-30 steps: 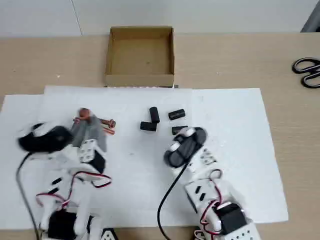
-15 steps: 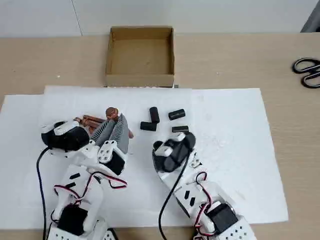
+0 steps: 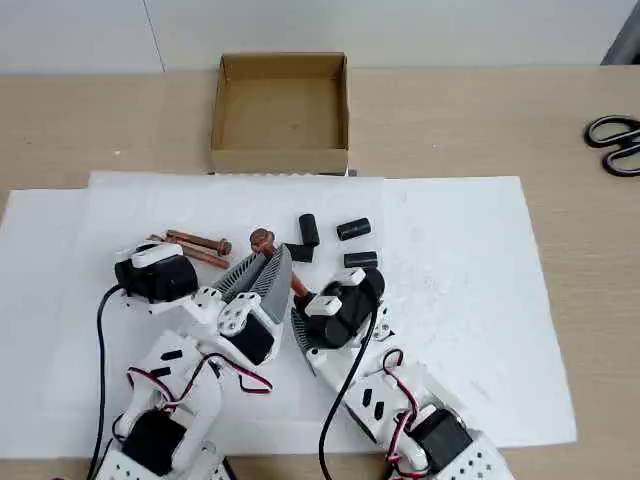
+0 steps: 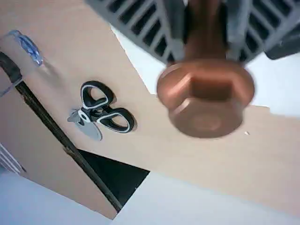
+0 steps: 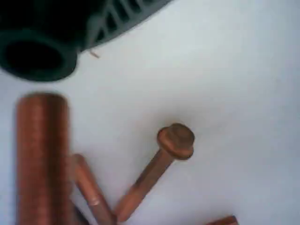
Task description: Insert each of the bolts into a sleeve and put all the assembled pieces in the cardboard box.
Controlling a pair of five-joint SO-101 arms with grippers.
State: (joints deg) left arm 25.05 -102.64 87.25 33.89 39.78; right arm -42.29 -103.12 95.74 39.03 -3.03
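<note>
My left gripper point(image 3: 267, 256) is shut on a copper bolt point(image 3: 262, 240) and holds it tilted above the white paper, head up. In the left wrist view the bolt's head point(image 4: 205, 98) sticks out between the grey fingers point(image 4: 140, 18). My right gripper point(image 3: 300, 318) is just right of it, shut on a black sleeve point(image 5: 33, 56). The sleeve's open end lies close beside the held bolt's threaded shaft point(image 5: 42, 154). A few loose bolts point(image 3: 195, 245) lie on the paper to the left. Several black sleeves point(image 3: 352, 229) lie in the paper's middle. The cardboard box point(image 3: 280, 160) stands empty at the back.
White paper point(image 3: 470, 300) covers the near half of the wooden table. Black scissors point(image 3: 615, 143) lie at the far right edge and also appear in the left wrist view point(image 4: 101, 112). Loose bolts point(image 5: 159, 168) lie on the paper below my right gripper.
My left arm has carried the bolt to the right, from over the loose bolts to the paper's middle. My right arm has swung left to meet it.
</note>
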